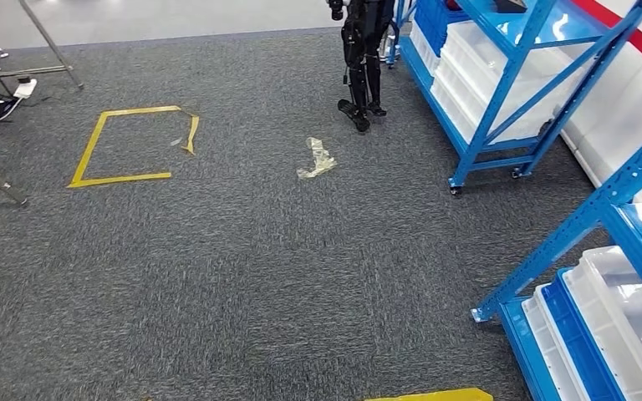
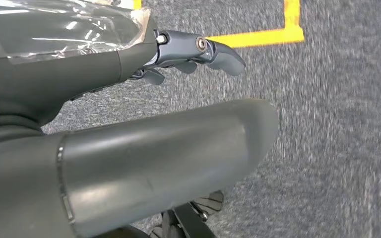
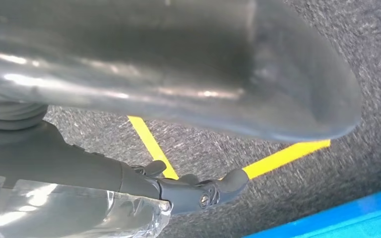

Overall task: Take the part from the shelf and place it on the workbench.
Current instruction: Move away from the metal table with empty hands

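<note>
Left robot hand (image 2: 144, 74) seemingly empty, two shelves (image 1: 501, 92)

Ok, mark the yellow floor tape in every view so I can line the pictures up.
Head view: yellow floor tape strip at the bottom edge, right of centre; a taped square far left.
Left wrist view: a tape corner just beyond the left hand.
Right wrist view: two strips meeting behind the right hand.
Shared landmark: the grey carpet.

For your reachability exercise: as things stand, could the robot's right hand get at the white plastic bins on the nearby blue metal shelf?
Probably not yet. The right hand hangs down over grey carpet, while the white plastic bins sit on the blue metal shelf ahead to the right.
</note>
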Tool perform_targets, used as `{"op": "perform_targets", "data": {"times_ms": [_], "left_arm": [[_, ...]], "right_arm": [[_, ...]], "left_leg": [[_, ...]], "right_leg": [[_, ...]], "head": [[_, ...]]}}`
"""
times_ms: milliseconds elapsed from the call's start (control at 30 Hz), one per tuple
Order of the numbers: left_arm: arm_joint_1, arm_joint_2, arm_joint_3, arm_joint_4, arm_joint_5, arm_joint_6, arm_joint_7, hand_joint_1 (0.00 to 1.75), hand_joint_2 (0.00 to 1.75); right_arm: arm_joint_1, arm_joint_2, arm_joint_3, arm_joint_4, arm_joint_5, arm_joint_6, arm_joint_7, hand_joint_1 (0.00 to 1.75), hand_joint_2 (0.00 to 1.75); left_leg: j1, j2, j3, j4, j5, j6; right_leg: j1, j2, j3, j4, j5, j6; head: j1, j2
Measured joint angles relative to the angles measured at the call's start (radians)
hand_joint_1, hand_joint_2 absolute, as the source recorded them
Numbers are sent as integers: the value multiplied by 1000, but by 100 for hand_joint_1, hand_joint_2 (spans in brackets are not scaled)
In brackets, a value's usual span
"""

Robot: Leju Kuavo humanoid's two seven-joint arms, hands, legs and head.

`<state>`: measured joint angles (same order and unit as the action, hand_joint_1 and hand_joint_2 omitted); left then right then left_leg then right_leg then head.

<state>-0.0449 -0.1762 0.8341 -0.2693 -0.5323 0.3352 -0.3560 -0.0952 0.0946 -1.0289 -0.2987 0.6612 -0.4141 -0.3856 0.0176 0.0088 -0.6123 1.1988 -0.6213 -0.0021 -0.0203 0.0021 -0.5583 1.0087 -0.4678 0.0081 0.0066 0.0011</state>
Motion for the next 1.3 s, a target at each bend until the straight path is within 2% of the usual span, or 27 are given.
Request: {"op": "perform_targets", "data": {"times_ms": [33, 67, 100, 167, 233, 300, 333, 367, 433, 500, 567, 600, 633, 667, 733, 767, 833, 900, 967, 1000, 1067, 1100, 1133, 1167, 1200, 1267, 1300], "left_arm": [[3, 0, 1, 0, 0, 0, 0, 0, 0], [5, 0, 2, 0, 0, 0, 0, 0, 0], [6, 0, 4, 0, 0, 0, 0, 0, 0], [6, 0, 8, 0, -1, 0, 0, 0, 0], [6, 1, 12, 0, -6, -1, 0, 0, 0], [5, 2, 14, 0, -13, -6, 0, 0, 0], [5, 2, 14, -1, -18, -8, 0, 0, 0], [4, 2, 15, -2, -21, -10, 0, 0, 0], [4, 2, 15, -3, -25, -12, 0, 0, 0], [5, 3, 16, -3, -29, -14, 0, 0, 0], [6, 4, 17, -3, -34, -15, 0, 0, 0], [6, 4, 18, -3, -37, -15, 0, 0, 0], [6, 4, 18, -3, -38, -15, 0, 0, 0], [5, 4, 18, -3, -40, -16, 0, 0, 0], [4, 4, 20, -4, -43, -17, 0, 0, 0], [4, 4, 21, -4, -43, -17, 0, 0, 0], [4, 5, 23, -4, -43, -18, 0, 0, 0], [0, 4, 25, -4, -44, -18, 0, 0, 0], [-4, 4, 25, -4, -44, -18, -1, 0, 0], [-5, 4, 25, -4, -44, -19, -1, 0, 0], [-2, 3, 28, -4, -44, -19, -1, 0, 0], [0, 3, 30, -4, -44, -19, -1, 0, 0], [1, 3, 32, -4, -44, -19, -1, 0, 0], [2, 3, 33, -4, -44, -19, -1, 0, 0], [2, 3, 35, -4, -44, -19, -1, 0, 0], [2, 4, 36, -4, -44, -19, -1, 0, 0], [1, 4, 37, -4, -44, -19, -1, 0, 0]], "right_arm": [[0, 0, 0, 0, 0, 0, 0, 0, 0], [0, 0, 0, 0, 1, 0, 0, 0, 0], [1, 0, 0, 0, 1, 0, 0, 0, 0], [1, 0, 0, 0, 2, -1, 1, 0, 0], [0, 1, 0, 0, 2, -3, 2, 0, 0], [2, 1, 0, 0, -1, -7, 3, 0, 0], [4, 1, 0, 0, -3, -8, 3, 0, 0], [7, 1, 0, 0, -5, -9, 3, 0, 0], [9, 2, 0, 2, -8, -10, 3, 0, 0], [8, 3, 0, 3, -10, -11, 2, 0, 0], [9, 3, 0, 3, -11, -11, 2, 0, 0], [11, 3, 0, 3, -11, -11, 2, 0, 0], [13, 3, 0, 4, -10, -11, 2, 0, 0], [14, 3, 0, 4, -10, -11, 2, 0, 0], [15, 2, 0, 5, -9, -11, 2, 0, 0], [13, 2, 0, 5, -9, -11, 2, 0, 0], [11, 2, 0, 5, -9, -11, 2, 0, 0], [14, 2, -1, 5, -9, -11, 2, 0, 0], [16, 1, -1, 6, -9, -12, 2, 0, 0], [15, 0, -1, 6, -9, -12, 2, 0, 0], [12, 0, -1, 6, -9, -13, 2, 0, 0], [12, 0, -1, 6, -9, -13, 2, 0, 0], [12, 0, -1, 6, -9, -13, 2, 0, 0], [13, 0, -1, 6, -9, -13, 2, 0, 0], [14, 0, -1, 6, -9, -13, 2, 0, 0], [13, 0, -1, 6, -8, -13, 2, 0, 0], [12, 1, -1, 6, -8, -13, 2, 0, 0]], "left_leg": [[0, -8, -32, 63, -25, 0], [0, -11, -54, 101, -31, 0], [1, -12, -59, 100, -15, 1], [4, -24, -18, -2, 59, 3], [8, -63, 34, -123, 114, 6], [4, -79, 50, -164, 123, 14], [1, -68, 51, -167, 125, 22], [0, -58, 53, -171, 128, 30], [0, -35, 58, -182, 135, 46], [-2, -10, 59, -187, 136, 54], [-5, 13, 58, -187, 135, 57], [-6, 22, 57, -187, 135, 57], [-6, 30, 58, -187, 134, 56], [-6, 38, 58, -187, 133, 55], [-8, 58, 62, -187, 130, 49], [-10, 66, 65, -186, 126, 44], [-15, 83, 73, -185, 119, 33], [-13, 94, 80, -186, 114, 21], [-7, 63, 74, -158, 90, 10], [-5, 38, 56, -115, 63, 6], [-4, -1, -6, 14, -3, 4], [-4, -7, -37, 71, -22, 4], [-4, -10, -55, 98, -22, 4], [-3, -12, -55, 84, 2, 4], [-1, -16, -37, 37, 40, 5], [7, -48, 19, -95, 111, 5], [8, -62, 37, -139, 127, 6]], "right_leg": [[3, 12, 0, 0, 0, -2], [5, 24, 0, 1, 0, -2], [6, 36, 2, 1, 0, -2], [7, 61, 5, 2, -1, -1], [11, 83, 3, 6, -3, 4], [14, 99, -7, 5, -2, 16], [13, 107, -12, 2, -1, 23], [11, 108, -15, 4, 0, 29], [12, 76, -35, 43, -22, 33], [12, 29, -93, 158, -76, 26], [10, 14, -152, 277, -122, 25], [9, 12, -166, 306, -129, 28], [7, 10, -163, 300, -123, 35], [6, 6, -143, 263, -107, 43], [3, -22, -68, 123, -58, 58], [5, -41, -33, 60, -36, 59], [11, -60, -3, 4, -16, 46], [11, -42, -2, 2, -12, 30], [4, -25, 4, -3, -9, 16], [0, -16, 7, -5, -7, 8], [2, 3, 7, -4, -6, -1], [3, 15, 8, -4, -6, -3], [5, 27, 9, -4, -6, -4], [5, 40, 11, -3, -6, -3], [4, 53, 13, -3, -7, -3], [7, 78, 14, 1, -9, 2], [9, 88, 12, 3, -11, 6]], "head": [[0, 0], [0, 0], [-1, 0], [-1, 0], [-1, 0], [-1, 0], [-1, 0], [-1, 0], [2, 0], [7, 0], [9, 0], [9, 0], [9, 0], [9, 0], [10, 0], [10, 0], [8, 0], [5, 0], [3, 0], [1, 0], [-2, 0], [-2, 0], [-3, 0], [-3, 0], [-3, 0], [-3, 0], [-3, 0]]}}
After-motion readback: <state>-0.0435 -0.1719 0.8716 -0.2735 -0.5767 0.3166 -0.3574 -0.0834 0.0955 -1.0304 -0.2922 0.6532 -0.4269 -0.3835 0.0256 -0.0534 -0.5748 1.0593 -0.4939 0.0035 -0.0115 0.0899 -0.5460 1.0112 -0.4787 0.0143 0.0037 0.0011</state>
